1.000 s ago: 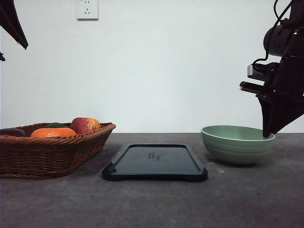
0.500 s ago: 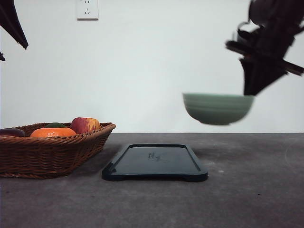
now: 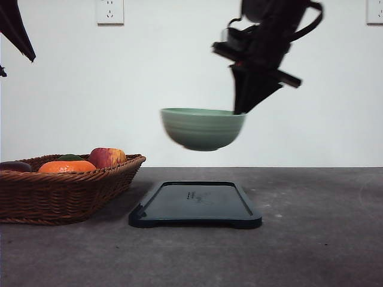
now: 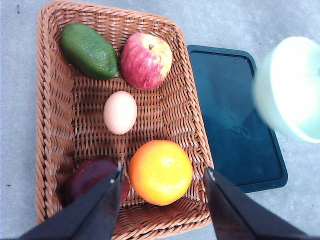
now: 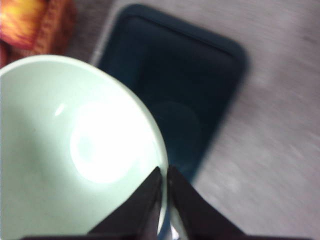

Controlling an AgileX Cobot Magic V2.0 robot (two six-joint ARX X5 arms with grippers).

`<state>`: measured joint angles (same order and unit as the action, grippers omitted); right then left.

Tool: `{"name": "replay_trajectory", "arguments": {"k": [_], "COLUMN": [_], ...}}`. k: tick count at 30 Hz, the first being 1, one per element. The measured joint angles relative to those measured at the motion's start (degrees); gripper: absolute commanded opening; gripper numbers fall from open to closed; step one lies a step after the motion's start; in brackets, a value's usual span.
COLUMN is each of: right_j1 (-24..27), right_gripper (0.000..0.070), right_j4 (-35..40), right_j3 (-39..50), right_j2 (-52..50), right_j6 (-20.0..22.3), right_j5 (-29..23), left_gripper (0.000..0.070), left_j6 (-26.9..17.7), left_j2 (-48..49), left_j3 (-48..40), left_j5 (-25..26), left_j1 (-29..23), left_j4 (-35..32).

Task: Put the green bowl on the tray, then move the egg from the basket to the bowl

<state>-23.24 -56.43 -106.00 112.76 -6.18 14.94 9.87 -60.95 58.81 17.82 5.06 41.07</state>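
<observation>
At the far left of the front view, the basket [image 3: 63, 188] is being shown resting on the dark table [image 3: 311, 239], with an orange [image 3: 67, 167] and an apple [image 3: 107, 157] rising above its rim. In the left wrist view, the basket's contents are being displayed from above: an avocado [image 4: 89, 51] at the upper left, the apple beside it, the egg [image 4: 120, 112] lying in the middle of the weave, the orange below it, and a dark reddish-purple fruit [image 4: 92, 175] at the lower left. The left gripper [image 4: 162, 200] is being held above the basket with its fingers [image 4: 102, 210] spread wide apart and nothing between them. At the lower centre of the front view, the tray [image 3: 195, 204] is lying flat on the table, just to the right of the basket and apart from it. Above the tray, at the centre of the frame, the green bowl [image 3: 203, 128] is being carried upright in the air, well clear of both tray and table. Its right rim is being pinched by the right gripper [image 3: 240, 110], which is reaching down from the upper right of the frame. In the right wrist view, the two fingers [image 5: 145, 200] are being pressed together on the bowl's rim, one inside and one outside, with the tray lying beneath and beyond the bowl. A white wall socket [image 3: 110, 11] is being shown at the upper left of the front view.
</observation>
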Motion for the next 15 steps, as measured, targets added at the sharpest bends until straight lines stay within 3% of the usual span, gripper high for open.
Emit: {"name": "replay_trajectory", "arguments": {"k": [15], "right_j1": [-1.0], "right_gripper": [0.0007], "right_j4": [0.5], "right_j3": [-1.1], "right_j2": [7.9], "right_j6": [-0.8], "right_j5": [-1.9], "left_gripper": [0.0321], "left_j6": [0.0], "left_j2": [0.0], "left_j3": [0.0], "left_j5": [0.0], "left_j1": [0.0], "left_j4": [0.5]}}
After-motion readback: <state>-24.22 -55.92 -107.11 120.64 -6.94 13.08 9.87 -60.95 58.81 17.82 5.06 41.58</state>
